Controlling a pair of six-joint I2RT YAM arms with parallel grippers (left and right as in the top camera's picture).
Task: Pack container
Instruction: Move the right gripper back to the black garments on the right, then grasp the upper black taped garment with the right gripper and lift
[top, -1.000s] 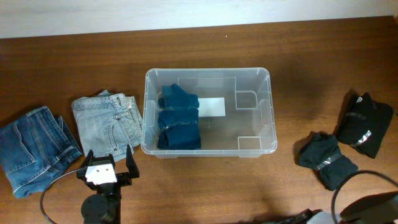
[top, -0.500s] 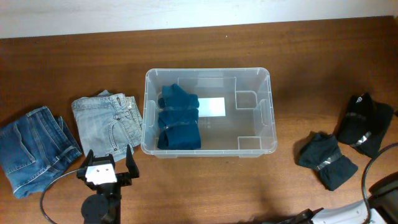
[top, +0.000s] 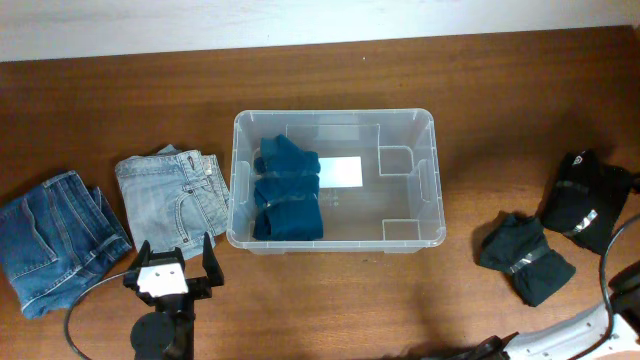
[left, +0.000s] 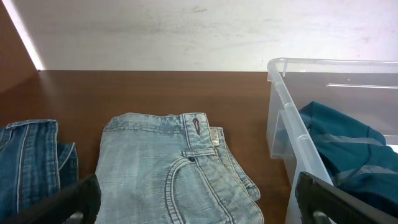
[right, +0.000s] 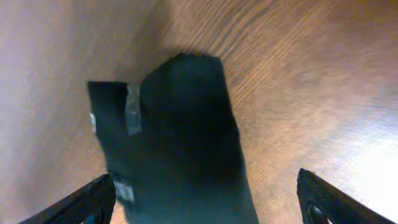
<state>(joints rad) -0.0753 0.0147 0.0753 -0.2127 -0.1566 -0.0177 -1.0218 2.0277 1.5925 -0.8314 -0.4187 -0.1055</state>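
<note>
Right arm's cable (top: 612, 262) has swung in beside the black bundle (top: 585, 198). Any writing on the white label (top: 341, 172) is too small to read. The container (top: 433, 190) sits mid-desk (top: 500, 90) on dark wood, with a pale wall (left: 155, 31) behind. The left pincer (left: 199, 202) and right pincer (right: 208, 199) both gape apart, holding nothing.

A teal bundle (top: 288, 192) fills the left of the container (top: 335, 113); its right half stands free from above.
</note>
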